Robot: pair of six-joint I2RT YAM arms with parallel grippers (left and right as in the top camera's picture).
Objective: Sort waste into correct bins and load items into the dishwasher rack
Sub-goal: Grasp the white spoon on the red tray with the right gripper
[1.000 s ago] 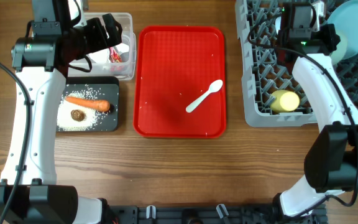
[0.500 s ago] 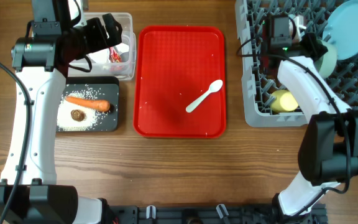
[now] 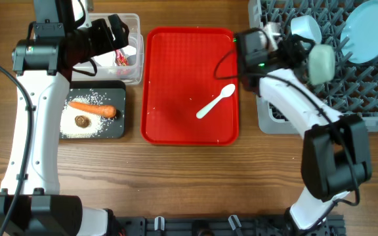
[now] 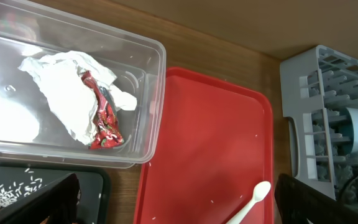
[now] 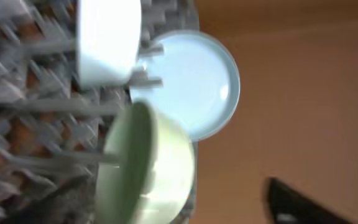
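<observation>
spoon (image 3: 216, 101) lies on the red tray (image 3: 176, 78), away from the right end effector (image 3: 284, 47) (blurred; i cannot tell its grip). left end effector (image 3: 115, 33), spread and empty, hangs above the napkin (image 4: 67, 93) and wrapper (image 4: 104, 115) in the clear tub (image 4: 149, 74).

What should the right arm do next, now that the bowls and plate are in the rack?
Probably swing the right arm down toward the white spoon, the only item lying on the red tray; its wrist is over the tray's right edge, and the spoon belongs in the rack.
</observation>
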